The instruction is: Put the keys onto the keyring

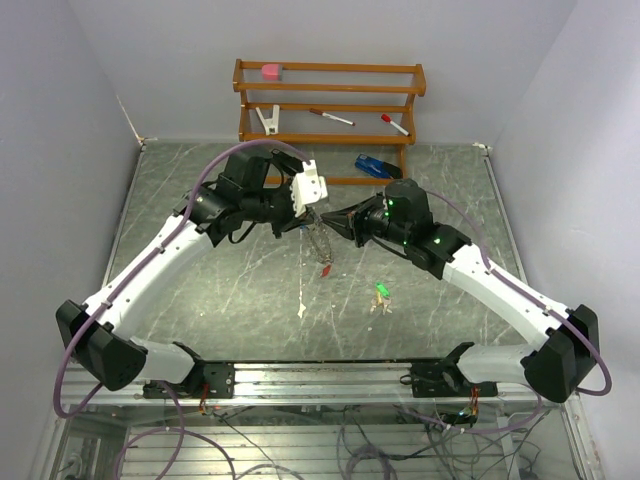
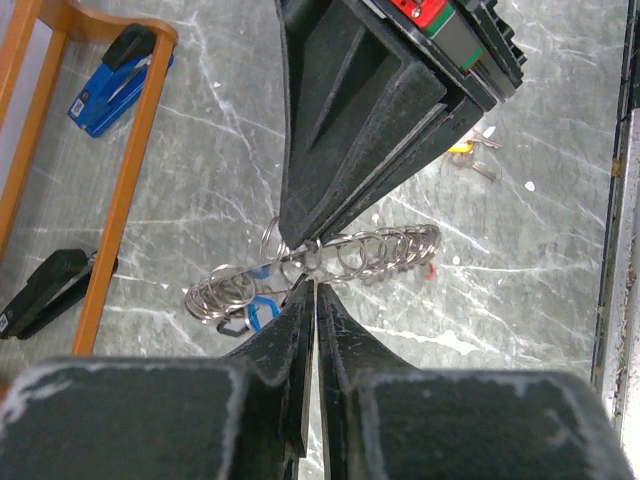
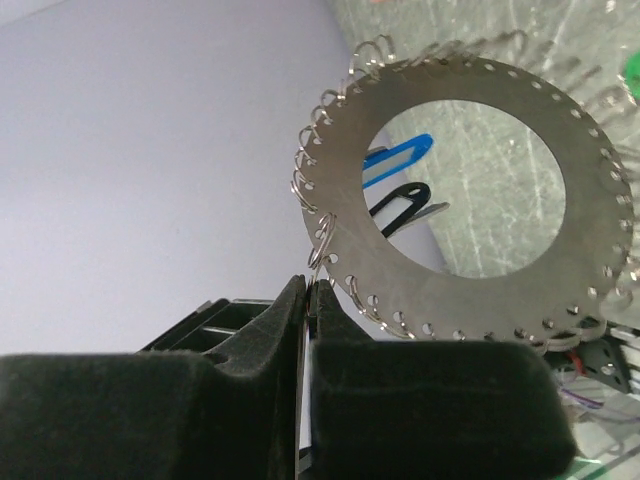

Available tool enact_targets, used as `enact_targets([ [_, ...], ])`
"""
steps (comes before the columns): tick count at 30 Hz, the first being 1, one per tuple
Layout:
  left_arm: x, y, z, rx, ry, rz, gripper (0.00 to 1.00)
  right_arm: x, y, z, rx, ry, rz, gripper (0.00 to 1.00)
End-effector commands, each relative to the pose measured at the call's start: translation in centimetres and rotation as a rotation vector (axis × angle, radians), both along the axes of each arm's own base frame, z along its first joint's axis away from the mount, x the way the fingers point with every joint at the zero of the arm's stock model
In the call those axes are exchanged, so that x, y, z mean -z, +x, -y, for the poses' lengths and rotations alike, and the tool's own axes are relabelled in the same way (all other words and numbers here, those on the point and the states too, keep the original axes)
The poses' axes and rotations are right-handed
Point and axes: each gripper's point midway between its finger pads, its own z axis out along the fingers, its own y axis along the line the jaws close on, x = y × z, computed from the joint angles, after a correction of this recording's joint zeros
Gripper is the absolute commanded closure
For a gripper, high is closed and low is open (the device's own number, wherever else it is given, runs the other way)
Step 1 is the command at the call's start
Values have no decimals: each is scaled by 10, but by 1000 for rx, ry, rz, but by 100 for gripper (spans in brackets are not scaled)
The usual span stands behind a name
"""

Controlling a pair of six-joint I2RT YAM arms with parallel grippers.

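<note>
Closest in are the wrist cams' own fingers: the right gripper (image 3: 312, 285) is clamped all the way shut, pinching one of the little wire loops on the rim of the keyring (image 3: 470, 305). It's a flat silver hoop with holes punched all round and small rings fringing it. The left gripper (image 2: 312, 288) comes at it from the opposite side, nearly closed with just a sliver of gap and its tips right at the hoop's edge. Honestly can't tell if it's gripping anything. The keyring hangs in the air between the two arms, over the middle of the table (image 1: 250, 300), a bit toward the far edge. A red key (image 1: 326, 268) dangles under it, and a blue tag (image 3: 400, 158) and black tag (image 3: 405, 205) show through its hole. A green key (image 1: 381, 291) lies loose on the table between the middle and the near edge, slightly right. A wooden rack (image 1: 340, 88) and a blue stapler (image 1: 375, 166) sit by the far edge.
</note>
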Motion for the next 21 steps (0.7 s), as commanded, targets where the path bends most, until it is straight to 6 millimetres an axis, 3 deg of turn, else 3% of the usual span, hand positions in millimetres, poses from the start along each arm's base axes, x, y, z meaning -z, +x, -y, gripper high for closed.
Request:
enact_targets([
  [1, -9, 4, 13, 47, -55, 44, 85, -41, 4, -4, 15, 137, 54, 100],
  [8, -6, -3, 16, 93, -63, 26, 83, -39, 7, -9, 4, 150, 44, 100],
  [21, -2, 18, 7, -6, -15, 89, 82, -39, 7, -9, 3, 154, 44, 100],
])
